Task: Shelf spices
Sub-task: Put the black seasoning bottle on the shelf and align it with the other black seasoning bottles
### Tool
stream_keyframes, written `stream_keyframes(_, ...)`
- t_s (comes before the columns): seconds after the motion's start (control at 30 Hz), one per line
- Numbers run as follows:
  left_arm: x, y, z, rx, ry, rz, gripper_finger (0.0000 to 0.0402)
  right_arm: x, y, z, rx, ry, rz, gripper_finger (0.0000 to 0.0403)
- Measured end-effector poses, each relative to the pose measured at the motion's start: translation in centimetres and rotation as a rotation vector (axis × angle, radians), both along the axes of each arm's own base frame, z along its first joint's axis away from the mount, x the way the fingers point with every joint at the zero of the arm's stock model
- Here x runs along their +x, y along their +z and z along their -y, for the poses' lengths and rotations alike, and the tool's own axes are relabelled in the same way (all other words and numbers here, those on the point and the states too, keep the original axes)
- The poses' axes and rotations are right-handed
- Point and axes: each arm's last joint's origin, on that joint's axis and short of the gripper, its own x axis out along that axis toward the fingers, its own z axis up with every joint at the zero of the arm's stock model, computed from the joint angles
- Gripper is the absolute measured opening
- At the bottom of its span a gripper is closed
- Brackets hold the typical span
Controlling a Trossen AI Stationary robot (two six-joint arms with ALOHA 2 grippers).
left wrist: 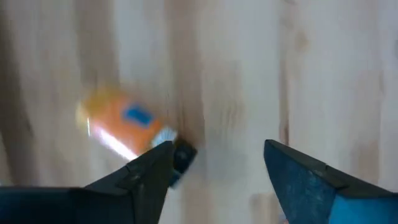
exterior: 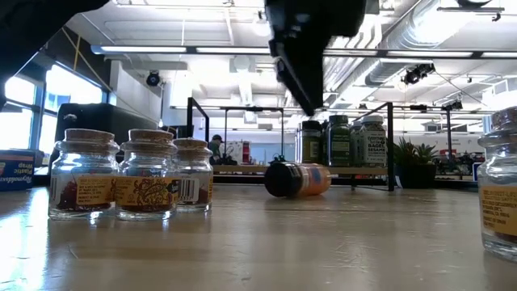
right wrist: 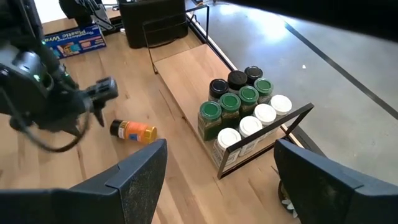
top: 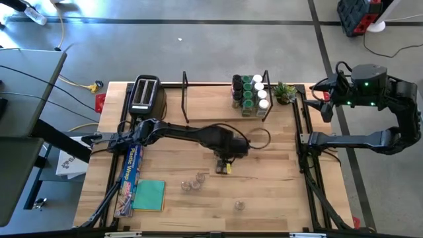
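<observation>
An orange spice jar with a dark lid (right wrist: 132,131) lies on its side on the table, in front of the shelf (top: 211,106). My left gripper (left wrist: 217,152) hangs open just above it, fingers pointing down, touching nothing; in the low view it (exterior: 307,89) stands clear over the lying jar (exterior: 297,179). Several jars with green, white and dark lids (top: 250,92) stand at the shelf's right end. Three corked glass jars (exterior: 129,174) stand near the front, and one more stands alone (top: 239,205). My right gripper (right wrist: 221,149) waits open, raised at the table's right edge.
A black-and-silver toaster (top: 145,92) stands at the far left beside the shelf, and a small potted plant (top: 284,91) at its right end. A plastic wrap box (top: 130,172) and a teal pad (top: 149,195) lie at the front left. The shelf board's left and middle are bare.
</observation>
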Motion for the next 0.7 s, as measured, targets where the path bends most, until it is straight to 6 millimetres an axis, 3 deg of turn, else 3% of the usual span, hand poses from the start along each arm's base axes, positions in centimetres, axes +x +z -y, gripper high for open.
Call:
stream_keyframes(0.17, -0.1, -1.2, -0.6, 0.181, -0.692, -0.12, 0.0248, 0.0, 0.0, 0.0, 0.025, -0.021, 0.014, 0.0291)
stream_keyframes(0.23, 0.1, -2.3, -1.6, 0.16, -0.793, -0.155, 0.0248, 0.0, 0.0, 0.0, 0.05, -0.04, 0.025, 0.0291)
stream_keyframes(0.37, 0.5, -4.1, -3.7, 0.283, -0.74, -0.271, 0.0247, 0.0, 0.0, 0.0, 0.089, -0.08, 0.046, 0.0291)
stream_keyframes(0.47, -0.1, -4.1, -5.5, 0.347, -0.644, -0.362, 0.0242, 0.0, 0.0, 0.1, 0.099, -0.131, 0.059, 0.0291)
stream_keyframes(0.6, -1.3, -4.1, -7.2, 0.231, -0.546, -0.454, 0.0226, -0.1, 0.0, 0.2, 0.134, -0.211, 0.091, 0.0291)
stream_keyframes(0.7, -1.3, -4.6, -7.7, 0.09, -0.463, -0.415, 0.0207, -0.1, 0.0, 0.2, 0.172, -0.255, 0.117, 0.0291)
